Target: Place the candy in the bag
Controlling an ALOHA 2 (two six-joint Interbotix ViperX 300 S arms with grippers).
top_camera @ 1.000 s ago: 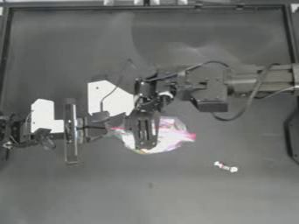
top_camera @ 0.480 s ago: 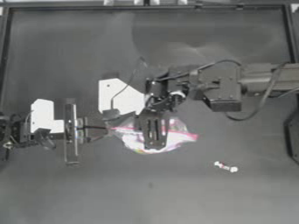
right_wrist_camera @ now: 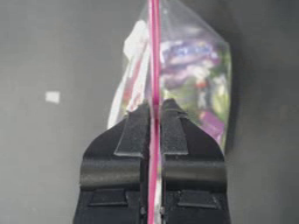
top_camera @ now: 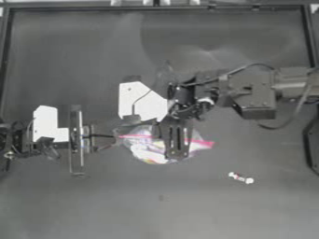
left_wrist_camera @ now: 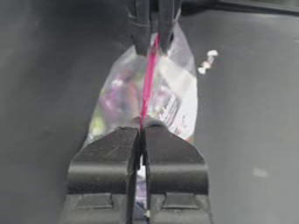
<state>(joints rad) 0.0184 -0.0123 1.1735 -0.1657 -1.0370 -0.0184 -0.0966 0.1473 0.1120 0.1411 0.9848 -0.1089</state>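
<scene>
The bag [top_camera: 149, 148], a clear crinkly pouch with colourful contents, hangs mid-table by its pink strip [top_camera: 202, 142]. My left gripper [top_camera: 120, 137] reaches in from the left and is shut on the strip's left end [left_wrist_camera: 142, 127]. My right gripper [top_camera: 175, 151] comes in from the right and is shut on the strip near its middle [right_wrist_camera: 154, 107]. The left wrist view shows the right fingers [left_wrist_camera: 140, 26] farther along the strip. The candy [top_camera: 240, 178], a tiny white sweet with a red middle, lies on the table to the lower right of the bag, seen again as the candy [left_wrist_camera: 206, 61].
White flat panels show beside the right wrist [top_camera: 141, 101] and on the left arm [top_camera: 46, 123]. The table's raised rim [top_camera: 156, 6] runs along the top. A small pale speck [right_wrist_camera: 52, 96] marks the table surface near the bag.
My right gripper has slid rightward along the bag's top. The pink strip is now drawn into a straight line between the two grippers. The candy has not moved.
</scene>
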